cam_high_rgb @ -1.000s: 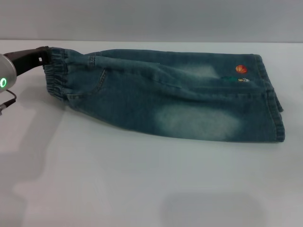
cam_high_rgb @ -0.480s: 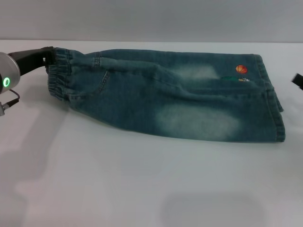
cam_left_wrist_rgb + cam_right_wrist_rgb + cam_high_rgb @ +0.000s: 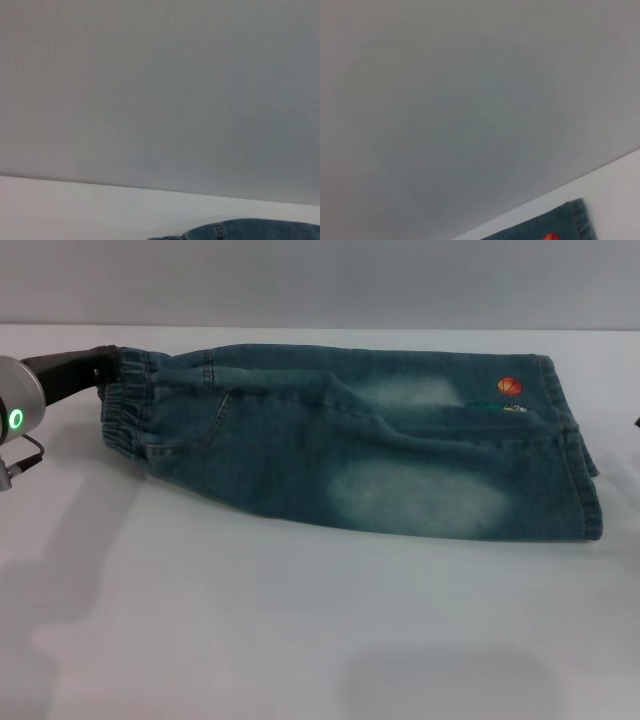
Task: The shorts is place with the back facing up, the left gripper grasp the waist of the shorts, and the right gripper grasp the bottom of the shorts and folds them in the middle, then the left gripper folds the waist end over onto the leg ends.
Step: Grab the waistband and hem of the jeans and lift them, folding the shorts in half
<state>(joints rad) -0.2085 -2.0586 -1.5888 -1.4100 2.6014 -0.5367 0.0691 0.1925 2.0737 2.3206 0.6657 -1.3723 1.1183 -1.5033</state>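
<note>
Though folded lengthwise on the white table (image 3: 300, 640), shorts (image 3: 360, 450) don't lie flat, waist of the shorts (image 3: 125, 405) raised off the table at far left, leg ends (image 3: 575, 450) at right. Left gripper (image 3: 95, 368) touching waistband's far corner (finger state: can't tell). Right gripper barely visible at right edge.

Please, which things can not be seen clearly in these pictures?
- Left gripper, head view: its tips sit at the waist of the shorts; the denim hides whether they pinch it.
- Right gripper, head view: only a dark sliver at the right edge; the frame cuts it off.
- Both wrist views: mostly wall, with just an edge of the shorts and no fingers.
- Cartoon print: too small to read.
</note>
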